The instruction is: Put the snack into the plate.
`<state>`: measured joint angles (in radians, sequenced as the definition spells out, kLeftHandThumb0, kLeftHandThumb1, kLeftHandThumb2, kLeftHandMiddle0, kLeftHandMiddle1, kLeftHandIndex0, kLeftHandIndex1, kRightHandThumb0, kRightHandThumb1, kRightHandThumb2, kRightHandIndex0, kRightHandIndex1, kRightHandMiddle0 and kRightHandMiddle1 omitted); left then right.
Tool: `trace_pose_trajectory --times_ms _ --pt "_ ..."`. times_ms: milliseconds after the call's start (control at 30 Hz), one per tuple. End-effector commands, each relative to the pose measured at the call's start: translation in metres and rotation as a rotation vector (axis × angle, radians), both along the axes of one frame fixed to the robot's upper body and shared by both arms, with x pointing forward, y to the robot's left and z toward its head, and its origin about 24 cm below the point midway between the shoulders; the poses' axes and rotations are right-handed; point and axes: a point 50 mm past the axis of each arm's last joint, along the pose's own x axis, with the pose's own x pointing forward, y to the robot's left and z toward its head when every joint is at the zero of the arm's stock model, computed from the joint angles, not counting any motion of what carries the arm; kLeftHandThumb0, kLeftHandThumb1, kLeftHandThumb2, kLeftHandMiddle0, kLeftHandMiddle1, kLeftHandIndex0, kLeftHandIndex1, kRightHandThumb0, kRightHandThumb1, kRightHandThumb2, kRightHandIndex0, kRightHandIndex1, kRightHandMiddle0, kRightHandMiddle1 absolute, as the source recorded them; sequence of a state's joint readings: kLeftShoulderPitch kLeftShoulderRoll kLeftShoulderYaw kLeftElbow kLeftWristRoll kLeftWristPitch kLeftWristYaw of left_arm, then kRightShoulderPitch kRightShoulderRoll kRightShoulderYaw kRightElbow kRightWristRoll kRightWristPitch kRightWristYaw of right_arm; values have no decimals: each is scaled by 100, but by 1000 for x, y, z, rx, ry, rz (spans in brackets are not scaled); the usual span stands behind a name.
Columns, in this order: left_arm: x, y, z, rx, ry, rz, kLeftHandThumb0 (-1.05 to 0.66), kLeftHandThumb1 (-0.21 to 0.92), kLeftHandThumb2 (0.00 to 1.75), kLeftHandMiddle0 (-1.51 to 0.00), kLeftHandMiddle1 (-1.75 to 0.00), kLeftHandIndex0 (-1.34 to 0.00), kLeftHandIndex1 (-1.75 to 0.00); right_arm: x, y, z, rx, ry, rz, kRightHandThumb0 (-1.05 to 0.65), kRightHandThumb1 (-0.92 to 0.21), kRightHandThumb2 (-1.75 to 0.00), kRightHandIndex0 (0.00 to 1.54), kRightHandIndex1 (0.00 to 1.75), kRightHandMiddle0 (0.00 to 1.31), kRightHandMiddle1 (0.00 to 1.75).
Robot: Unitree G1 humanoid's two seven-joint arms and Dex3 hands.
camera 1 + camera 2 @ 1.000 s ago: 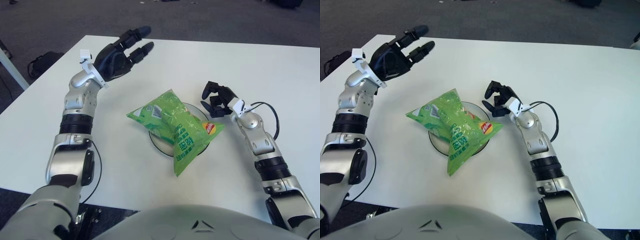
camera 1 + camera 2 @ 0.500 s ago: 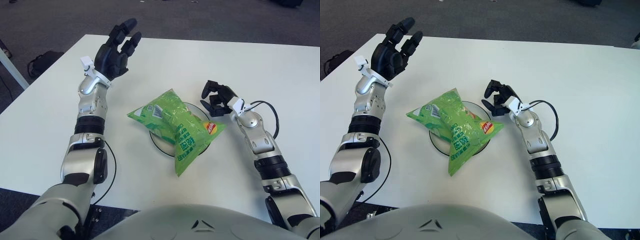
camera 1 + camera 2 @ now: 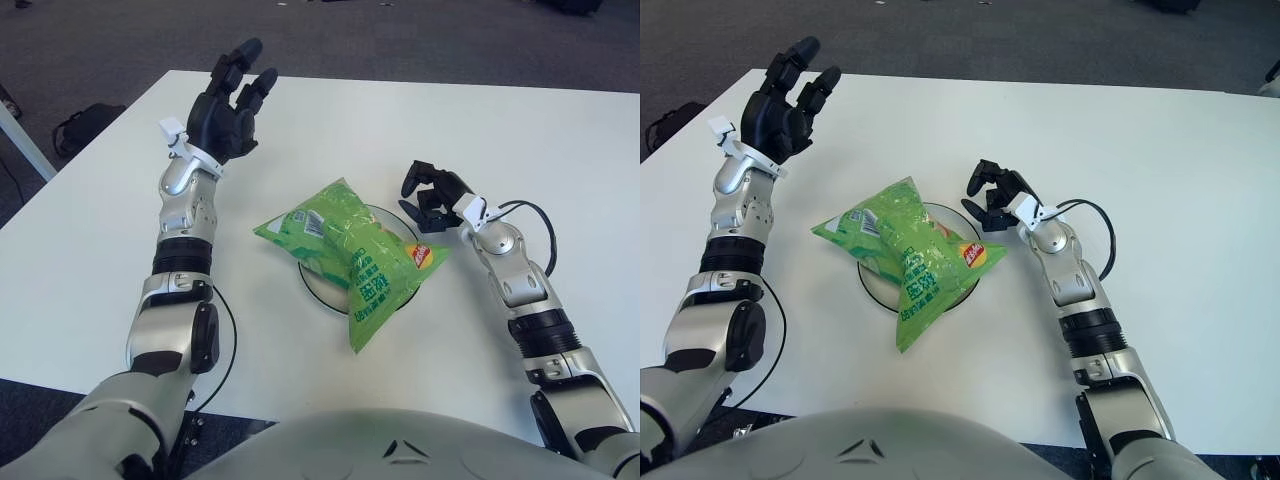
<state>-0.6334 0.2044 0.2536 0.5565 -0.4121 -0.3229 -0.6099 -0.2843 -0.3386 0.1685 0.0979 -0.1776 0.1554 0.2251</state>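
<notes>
Since half a second ago almost nothing has shifted: the left hand has tipped only slightly, its fingertips a touch higher, and it remains raised above the table at about ten o'clock from the plate. Its dark fingers are spread and extended, palm turned toward the scene, holding nothing. A small white tag sticks out at its wrist.

At about two o'clock from the plate, the right hand sits just beside the bag's upper right corner, apart from it. Its black fingers are curled inward around nothing. A black cable loops off the right wrist over the white tabletop.

Between the two hands lies the snack, a bright green crinkled bag resting across the round plate and covering most of it; only the plate's dark rim and a sliver of its white face show at eight o'clock and twelve o'clock of the bag. The bag's long end runs off the plate toward six o'clock onto the table. Printed on it are a small white label panel near the ten o'clock end, dark green lettering down the middle too small to read, and a round yellow and red brand logo at the three o'clock corner.
</notes>
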Motion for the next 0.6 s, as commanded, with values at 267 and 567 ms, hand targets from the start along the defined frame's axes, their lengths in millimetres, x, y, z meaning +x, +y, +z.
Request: trace_pose_trajectory --times_ms 267,567 --pt "-9 8 -27 41 85 91 -70 60 75 -7 -65 0 -51 -20 -11 -56 -70 266 -34 -39 -66 -88 74 166 36 175" --pt "-8 12 -47 30 238 79 -73 64 71 -10 -105 0 -81 -20 -10 -56 -59 262 -38 -39 -65 -89 76 167 36 175"
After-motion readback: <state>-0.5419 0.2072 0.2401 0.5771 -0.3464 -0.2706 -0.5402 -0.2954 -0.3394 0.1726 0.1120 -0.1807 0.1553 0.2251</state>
